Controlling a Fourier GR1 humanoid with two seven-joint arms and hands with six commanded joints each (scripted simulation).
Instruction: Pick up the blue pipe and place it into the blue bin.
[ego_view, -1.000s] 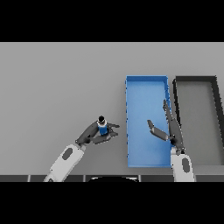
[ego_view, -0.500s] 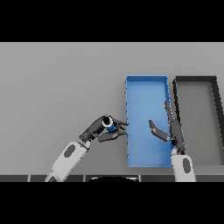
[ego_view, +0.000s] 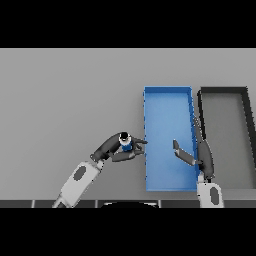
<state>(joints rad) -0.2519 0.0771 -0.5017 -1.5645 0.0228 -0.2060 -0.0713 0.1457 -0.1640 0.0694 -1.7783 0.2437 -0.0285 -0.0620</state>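
The blue pipe (ego_view: 125, 145), short with a dark open end, is held off the table by my left hand (ego_view: 118, 150), whose fingers and thumb curl round it. It hangs just left of the blue bin (ego_view: 167, 100), close to the bin's left wall. My right hand (ego_view: 196, 153) hovers over the bin's right half with straight fingers and the thumb pointing left, holding nothing.
A dark grey bin (ego_view: 223, 91) stands right beside the blue bin on its right. Grey table (ego_view: 65, 100) stretches to the left and behind.
My left hand has carried the blue pipe slightly rightward, a little closer to the bin's left wall. The right hand has barely shifted.
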